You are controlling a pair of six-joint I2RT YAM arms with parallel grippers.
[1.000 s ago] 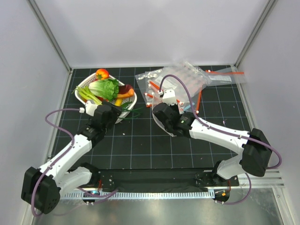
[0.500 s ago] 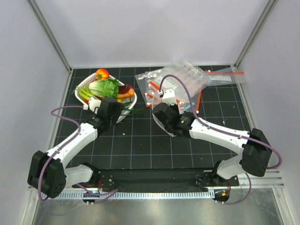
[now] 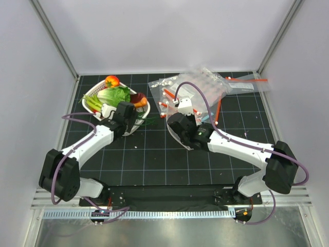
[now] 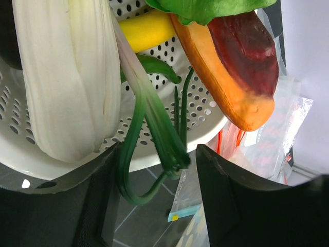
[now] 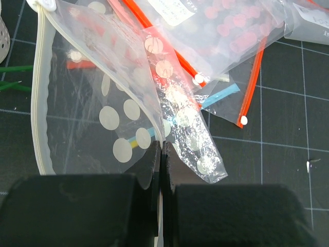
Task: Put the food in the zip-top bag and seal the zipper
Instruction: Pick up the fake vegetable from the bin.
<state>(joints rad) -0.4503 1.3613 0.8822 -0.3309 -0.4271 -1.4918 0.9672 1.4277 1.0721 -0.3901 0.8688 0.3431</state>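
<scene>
clear zip-top bag (image 5: 97, 98) pinched in right pincer (image 5: 161, 150); left pincer (image 4: 154, 154) gapes

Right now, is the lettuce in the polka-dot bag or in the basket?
In the basket: the lettuce lies inside it; the polka-dot bag, pinched by the right gripper, shows no food inside.

Clear zip-top bag (image 5: 92, 103) — white polka dots; lettuce (image 3: 117, 94) — leafy green.

I count one lettuce head (image 3: 117, 94), one orange-red piece (image 3: 112, 81), one white basket (image 4: 201, 109), one polka-dot bag (image 5: 92, 118), and at least two red-strip bags (image 5: 231, 31).
</scene>
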